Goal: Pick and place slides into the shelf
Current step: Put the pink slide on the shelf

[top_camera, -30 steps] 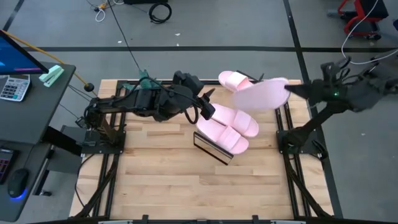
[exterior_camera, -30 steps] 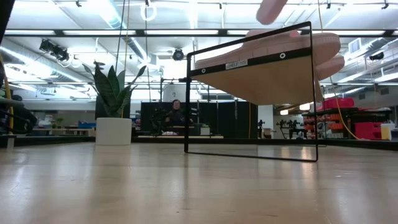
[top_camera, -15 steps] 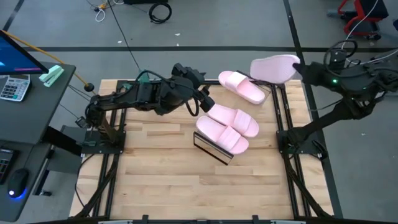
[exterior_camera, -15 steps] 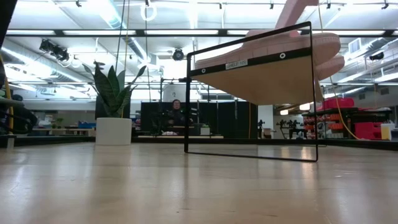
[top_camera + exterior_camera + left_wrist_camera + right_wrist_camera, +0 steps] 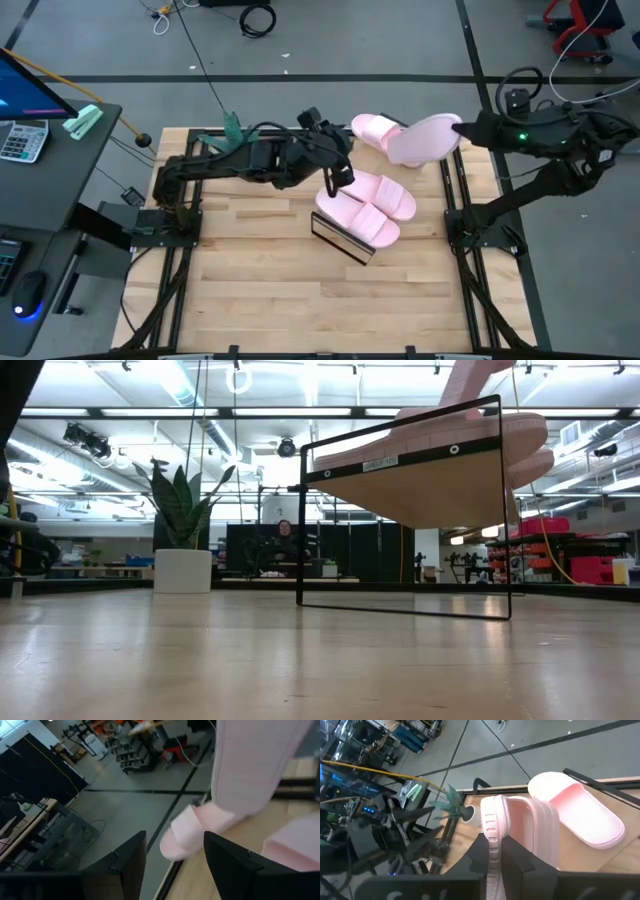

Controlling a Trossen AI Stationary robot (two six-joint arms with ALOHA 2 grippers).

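Observation:
My right gripper [image 5: 462, 128] [image 5: 496, 843] is shut on one pale pink slide [image 5: 420, 140] [image 5: 520, 825] and holds it in the air over the table's far right part; that slide also shows in the low view [image 5: 478, 374] and the left wrist view [image 5: 255, 760]. A second slide [image 5: 372, 126] [image 5: 580, 815] [image 5: 192, 832] lies on the shelf's far part under it. Two more slides [image 5: 365, 205] [image 5: 470, 435] rest side by side on the slanted shelf [image 5: 340, 238] [image 5: 420, 480]. My left gripper [image 5: 335, 172] [image 5: 172, 857] is open and hovers beside the shelf's far left end, touching nothing. My right gripper pinches the slide's thick sole edge [image 5: 492, 822] at the slide's right end between its two fingers. The fingers come roughly level from the table's right. The slide is lifted clear and tilted, reaching left from the fingers over the slide on the shelf's far part.
Black frame rails [image 5: 462, 200] run along the table's right side, and both arm bases stand at its left and right edges. A plant pot [image 5: 182, 570] and a seated person show far behind. The near half of the wooden tabletop [image 5: 300, 300] holds nothing.
My right gripper swung the held slide toward the far right corner and turned it, then brought it back left and lower, over the slide on the shelf's far part. My left arm reached a little farther right, its gripper staying beside the shelf's far left end.

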